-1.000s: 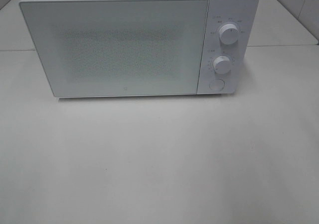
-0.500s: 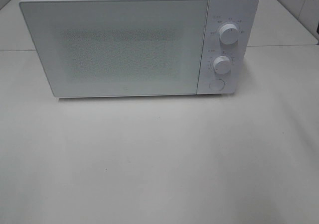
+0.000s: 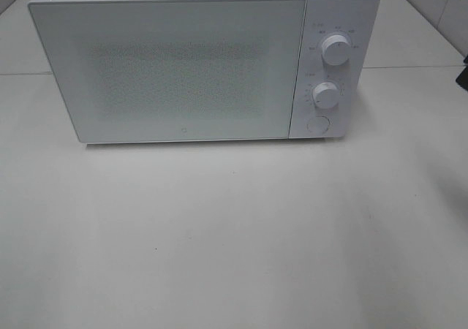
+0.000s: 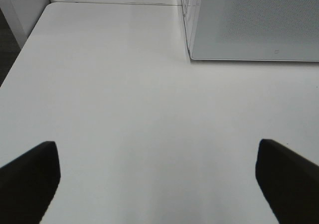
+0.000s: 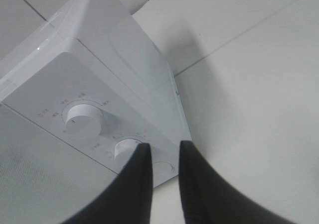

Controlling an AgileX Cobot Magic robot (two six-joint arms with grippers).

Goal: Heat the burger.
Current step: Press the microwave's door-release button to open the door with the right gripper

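Note:
The burger is not in view in any frame. A white microwave (image 3: pixel 175 66) stands at the back of the table with its door shut; nothing shows through the speckled window. My left gripper (image 4: pixel 155 143) is open and empty, high over the bare table in front of the microwave's left corner (image 4: pixel 254 25). My right gripper (image 5: pixel 165 147) is shut with a thin gap and holds nothing. It hangs close to the microwave's control panel, in line with the lower knob (image 5: pixel 127 147) and round button (image 5: pixel 164 168). In the high view only a dark tip of that arm (image 3: pixel 463 77) shows.
The control panel carries an upper knob (image 3: pixel 335 50), a lower knob (image 3: pixel 325 95) and a round button (image 3: pixel 318 124). The white table (image 3: pixel 234 234) stretches in front of the microwave. A seam between table tops (image 3: pixel 417 67) runs to the right.
A dark tip of the right arm has come into the high view at the right edge. The microwave has not moved and its door stays shut.

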